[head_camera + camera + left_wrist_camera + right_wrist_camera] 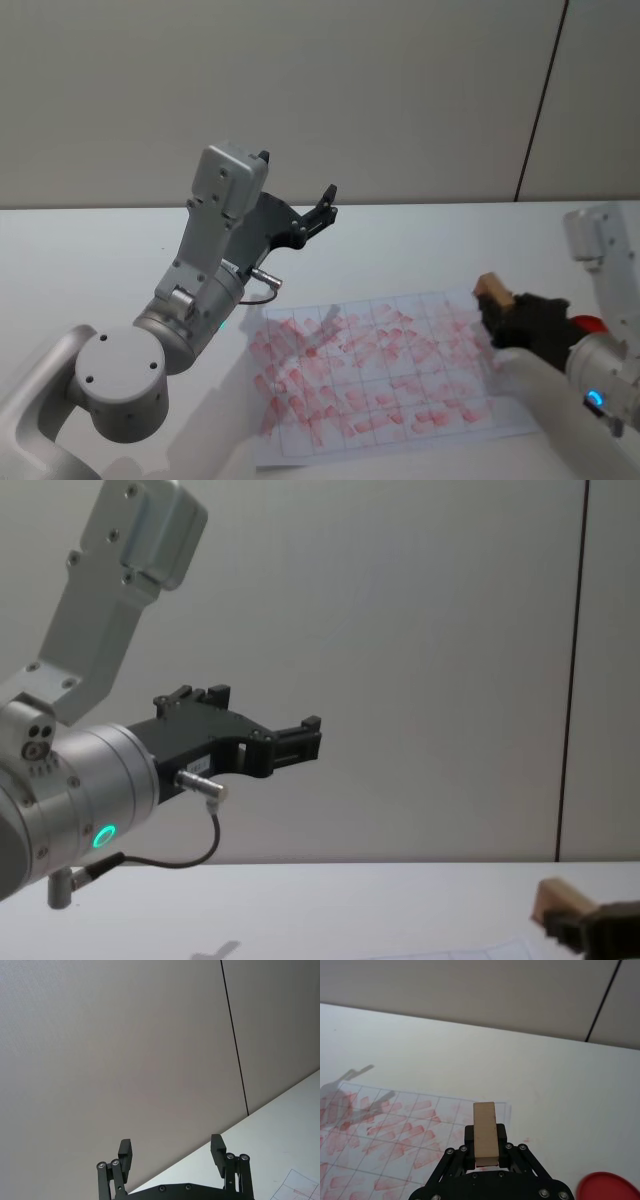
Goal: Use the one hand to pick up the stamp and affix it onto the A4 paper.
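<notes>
A white table [90, 240] before a plain grey wall carries the A4 paper [380, 385] (its ruled grid crowded with red prints). The right gripper [497, 312] has its jaws clamped on the stamp [485, 1127], the wooden block poised by the sheet's right edge, with a red disc [609, 1187] nearby. The left gripper [322, 208] hangs raised above the table, jaws wide apart.

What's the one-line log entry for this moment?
right pincer: shut on stamp, at paper right edge | left pincer: open, raised, idle
</notes>
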